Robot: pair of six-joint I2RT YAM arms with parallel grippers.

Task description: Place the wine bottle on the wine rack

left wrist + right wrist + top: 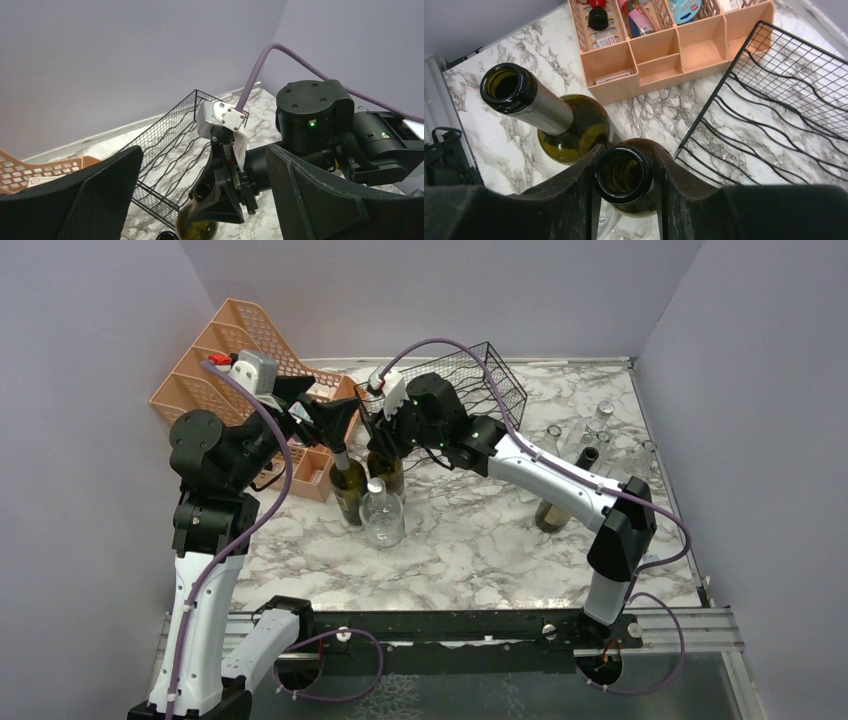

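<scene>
Two pads (566,200) of the right gripper (625,155) sit against opposite sides of the bottle (622,176) neck, just under the lip. From the wrist view it reads as clamped on it. The bottle is dark green, uncorked and upright on the table (480,540), far-left of middle.

Neighbours are tight. The second bottle (549,112), with a foil neck, stands just beside it on the organizer side. The clear bottle (382,515) stands just beside it toward the near edge; I can't tell whether any of them touch. The rack (774,100) stands at the far edge of the table, its near corner right next to the held bottle, wavy tiers showing and no bottle seen in it. The peach organizer (664,50) is in the far-left corner.

The left gripper (318,408) has its fingers wide apart and holds nothing, hanging above the second bottle close to the right wrist.

Step in hand, as I judge it: secure the neck grip, then lift.
- Check that the pads bite below the lip, so the glass can't slide down.
- Lift straight up until the base clears both neighbours; a sideways pull would likely topple them.
- Move slowly, since the heavy body will probably swing from a neck hold.
- Watch the rack's corner wire and the left arm on the way over.
- Tip the bottle flat and lay it in one wave trough.
</scene>
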